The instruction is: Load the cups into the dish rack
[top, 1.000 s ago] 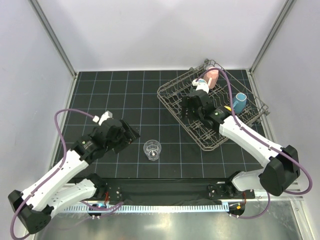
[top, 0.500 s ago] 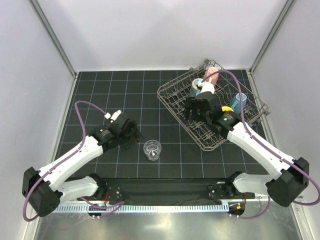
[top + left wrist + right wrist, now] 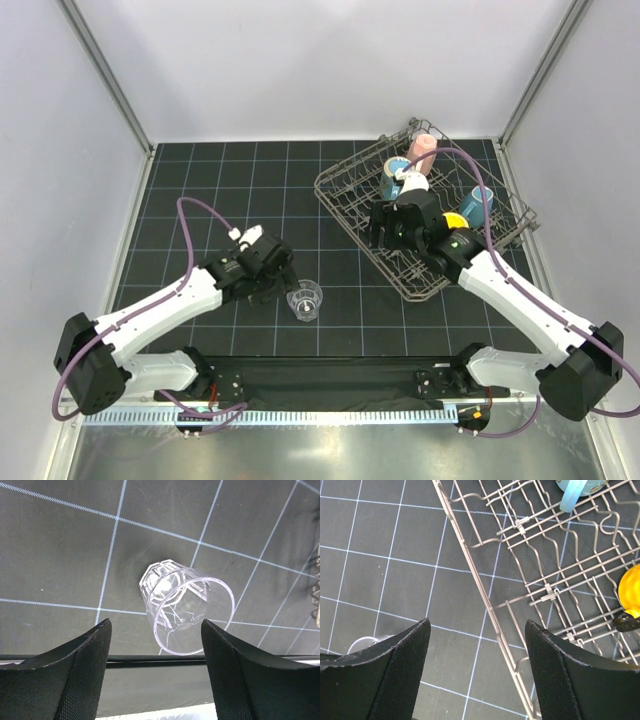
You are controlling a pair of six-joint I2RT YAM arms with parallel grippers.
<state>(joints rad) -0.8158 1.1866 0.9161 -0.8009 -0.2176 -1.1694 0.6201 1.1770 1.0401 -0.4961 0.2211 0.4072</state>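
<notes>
The clear glass tumbler (image 3: pixel 305 300) stands upright on the black mat and shows close in the left wrist view (image 3: pixel 187 607). My left gripper (image 3: pixel 278 281) is open just left of it, with the tumbler ahead of the open jaws (image 3: pixel 155 625) and apart from them. My right gripper (image 3: pixel 383 232) is open and empty over the left rim of the dish rack (image 3: pixel 345 215), whose wire rim crosses between the jaws (image 3: pixel 477 622). In the rack are a blue mug (image 3: pixel 395 178), the pink cup (image 3: pixel 424 150), a second blue mug (image 3: pixel 478 205) and the yellow mug (image 3: pixel 453 218).
The rack's wire rim (image 3: pixel 468 560) runs diagonally. The blue mug (image 3: pixel 577 487) and yellow mug (image 3: pixel 630 585) show at the right wrist view's edges, and the tumbler's rim (image 3: pixel 367 642) at its lower left. White walls and metal posts bound the mat.
My left arm has swung right and brought its open gripper down beside the tumbler. My right gripper has barely moved and is still over the rack.
</notes>
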